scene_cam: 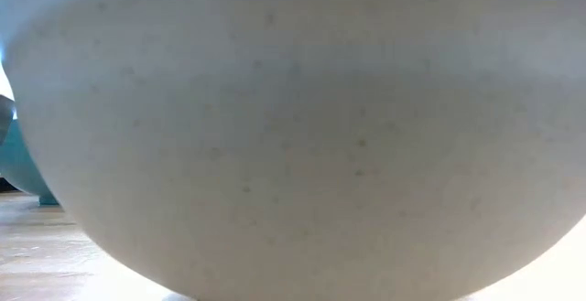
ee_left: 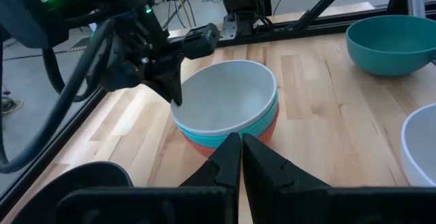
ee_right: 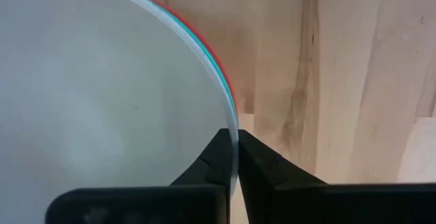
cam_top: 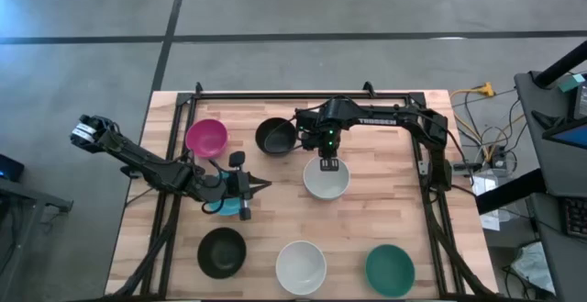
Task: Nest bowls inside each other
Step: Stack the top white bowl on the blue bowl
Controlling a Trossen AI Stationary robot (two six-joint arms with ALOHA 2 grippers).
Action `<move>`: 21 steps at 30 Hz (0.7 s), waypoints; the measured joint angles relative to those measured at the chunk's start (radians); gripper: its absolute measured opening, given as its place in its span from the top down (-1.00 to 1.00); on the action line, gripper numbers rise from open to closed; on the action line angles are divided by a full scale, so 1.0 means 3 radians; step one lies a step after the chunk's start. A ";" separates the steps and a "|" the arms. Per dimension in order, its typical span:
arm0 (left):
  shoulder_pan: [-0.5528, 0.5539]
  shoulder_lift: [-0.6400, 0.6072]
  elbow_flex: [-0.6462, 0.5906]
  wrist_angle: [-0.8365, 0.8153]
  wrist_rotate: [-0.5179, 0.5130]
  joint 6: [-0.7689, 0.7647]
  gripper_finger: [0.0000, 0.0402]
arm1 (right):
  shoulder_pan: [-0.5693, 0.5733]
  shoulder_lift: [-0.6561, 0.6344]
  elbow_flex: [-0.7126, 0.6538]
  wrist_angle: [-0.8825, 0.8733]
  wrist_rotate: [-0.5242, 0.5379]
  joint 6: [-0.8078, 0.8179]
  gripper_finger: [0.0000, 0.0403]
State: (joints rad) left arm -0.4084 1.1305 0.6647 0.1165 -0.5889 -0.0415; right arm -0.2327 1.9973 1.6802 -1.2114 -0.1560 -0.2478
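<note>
A white bowl (cam_top: pixel 326 183) sits nested on a light blue and a red bowl, and this stack (ee_left: pixel 228 108) stands on the table's middle. My right gripper (cam_top: pixel 328 165) is at its far rim, shut on the white bowl. My left gripper (cam_top: pixel 248 197) is shut and empty, left of the stack, pointing at it (ee_left: pixel 242 150). Single bowls stand on their bases: magenta (cam_top: pixel 206 138), black (cam_top: pixel 275 137), black (cam_top: pixel 222 252), white (cam_top: pixel 301 267), teal (cam_top: pixel 390 270). A light blue bowl (cam_top: pixel 220 206) shows partly under the left arm. My right gripper pinches the white bowl's rim (ee_right: pixel 230 112) at its far side, one finger (ee_right: pixel 211 159) inside the bowl and one outside. The fingers come from above, pointing down. The bowl sits upright inside the bowls under it, whose red base rests on the table.
A black frame (cam_top: pixel 303 95) runs along the table's far edge and down both sides. In the low view the near white bowl (scene_cam: pixel 302 127) fills the picture, with the teal bowl (scene_cam: pixel 20 166) beside it. Bare wood lies right of the stack (cam_top: pixel 394 192).
</note>
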 joint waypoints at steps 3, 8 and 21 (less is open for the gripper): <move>0.0000 0.0000 0.0000 -0.0001 0.0030 0.0001 1.00 | 0.0008 0.0007 0.0001 0.0002 0.0000 0.0003 0.89; 0.0000 0.0000 0.0000 0.0000 0.0036 0.0000 1.00 | 0.0045 -0.0076 -0.0005 0.0049 -0.0003 0.0013 0.74; 0.0001 0.0000 0.0000 0.0009 0.0101 -0.0016 1.00 | 0.0131 -0.0673 -0.0095 -0.0164 -0.0002 0.0322 0.48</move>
State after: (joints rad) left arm -0.4082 1.1305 0.6647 0.1192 -0.5587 -0.0463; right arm -0.1935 1.7954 1.6516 -1.2607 -0.1566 -0.1511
